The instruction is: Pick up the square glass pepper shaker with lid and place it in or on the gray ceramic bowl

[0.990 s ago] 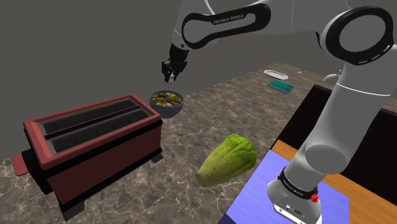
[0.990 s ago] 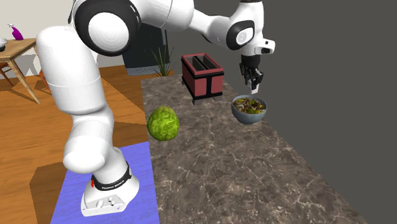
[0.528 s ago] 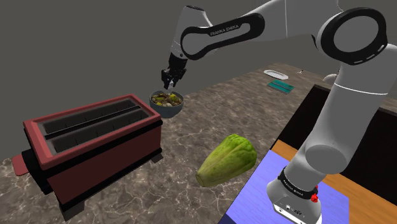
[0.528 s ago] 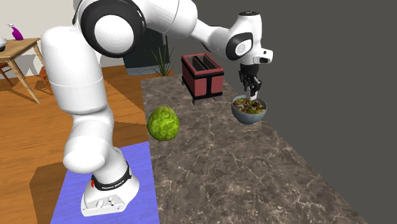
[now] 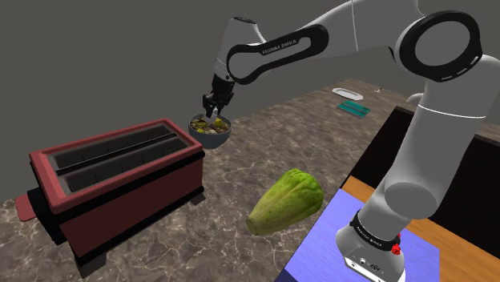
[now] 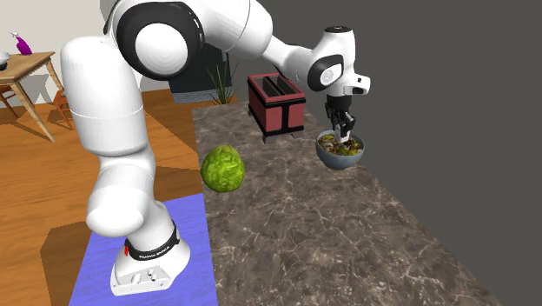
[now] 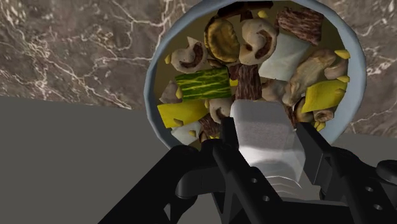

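Observation:
A grey-blue bowl (image 5: 211, 137) (image 6: 338, 159) (image 7: 153, 95) heaped with mixed food stands on the marble counter beside the toaster. My gripper (image 5: 211, 111) (image 6: 344, 135) (image 7: 267, 127) hangs just over the bowl's contents, pointing down. In the wrist view its two black fingers are shut on a square, clear-sided pepper shaker (image 7: 264, 145), whose ridged lid end lies toward the hand. The shaker's far end sits at or just above the food, near the rim; I cannot tell whether it touches.
A red toaster (image 5: 112, 180) (image 6: 278, 104) sits close beside the bowl. A green lettuce head (image 5: 288, 200) (image 6: 222, 168) lies nearer the stand. A white plate (image 5: 350, 92) and a teal item (image 5: 352, 108) rest at the counter's far end. A dark wall runs behind the bowl.
The arm has lowered the gripper with the shaker from well above the bowl down to its contents. Bowl, toaster and lettuce have stayed put.

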You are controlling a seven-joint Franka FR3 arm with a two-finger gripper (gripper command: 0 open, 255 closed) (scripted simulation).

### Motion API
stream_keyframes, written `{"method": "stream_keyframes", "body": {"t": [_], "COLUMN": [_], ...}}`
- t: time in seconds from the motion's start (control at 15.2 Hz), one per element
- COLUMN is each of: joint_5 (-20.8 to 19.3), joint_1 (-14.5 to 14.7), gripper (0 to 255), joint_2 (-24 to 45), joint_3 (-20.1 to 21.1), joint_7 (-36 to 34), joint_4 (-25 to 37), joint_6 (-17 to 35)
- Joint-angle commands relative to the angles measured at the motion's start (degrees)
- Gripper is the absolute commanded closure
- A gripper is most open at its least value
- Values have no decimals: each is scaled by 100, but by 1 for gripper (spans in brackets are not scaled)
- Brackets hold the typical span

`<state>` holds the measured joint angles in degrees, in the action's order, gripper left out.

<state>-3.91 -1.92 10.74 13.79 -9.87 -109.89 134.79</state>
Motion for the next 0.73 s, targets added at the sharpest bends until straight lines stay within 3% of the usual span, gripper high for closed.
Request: {"method": "stream_keyframes", "body": {"t": [0.0,0.13,0.2,0.53,0.66], "joint_5": [0,0,0,0,90], "joint_1": [-2,-2,-2,-2,-26], "gripper": [255,255,0,0,0], "joint_2": [3,3,2,3,-245], "joint_3": [-2,-1,-1,-1,17], "joint_7": [1,1,1,1,60], "joint_4": [-5,-5,-7,-5,56], "joint_6": [3,3,3,3,-299]}}
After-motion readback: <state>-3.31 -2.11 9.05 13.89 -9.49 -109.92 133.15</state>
